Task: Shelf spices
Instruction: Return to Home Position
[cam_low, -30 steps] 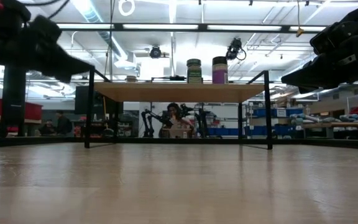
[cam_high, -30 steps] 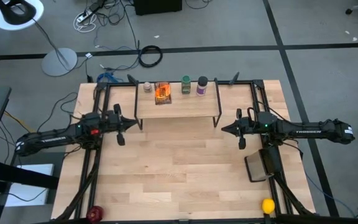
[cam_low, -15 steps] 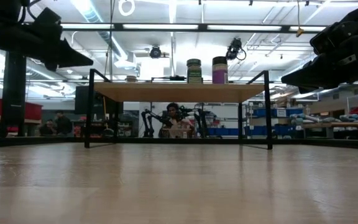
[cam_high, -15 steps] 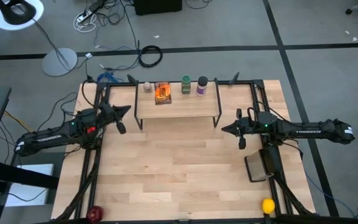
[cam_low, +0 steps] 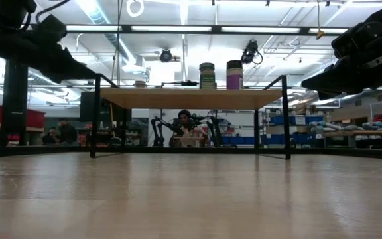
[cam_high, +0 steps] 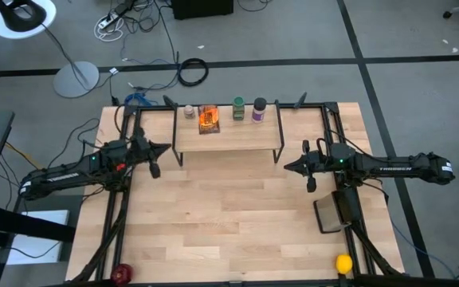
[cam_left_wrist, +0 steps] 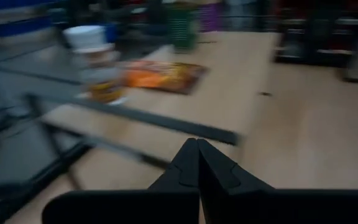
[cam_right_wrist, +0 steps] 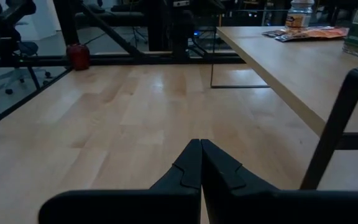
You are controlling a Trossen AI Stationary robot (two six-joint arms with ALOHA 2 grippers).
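Low narrow shelf (cam_high: 229, 137) with a light wooden top board on thin black metal legs stands at the far middle of the large light wooden surface (cam_high: 229, 215). All four spices sit on its top board in a row along the far edge. From the left arm's side they are: tiny pale-capped jar (cam_high: 189, 112), flat brown-orange rectangular packet (cam_high: 209, 119) lying flat just beside it, green-lidded jar (cam_high: 238, 108) upright, then dark-lidded purple-labelled jar (cam_high: 259, 109) upright, near the green one but apart. Near half of the board is bare. Left end effector (cam_high: 167, 147) hangs above the surface just beside the shelf's left end, pointing at it. Cannot tell if it touches the leg. Its wrist view shows the two dark fingers pressed together, nothing between them. Right end effector (cam_high: 287, 167) hangs by the shelf's near right leg, pointing inward, slightly apart from it. Fingers likewise closed tip to tip, empty. Both arms reach in level from the sides. Grey-beige box-like bin with black edges stands on the surface beside the right arm's base. Yellow ball (cam_high: 343, 263) sits at the near right corner and a small red round object (cam_high: 122, 274) at the near left corner, both well apart from the shelf. In the low view a person (cam_low: 186, 126) is seated in the room behind, seen under the shelf.
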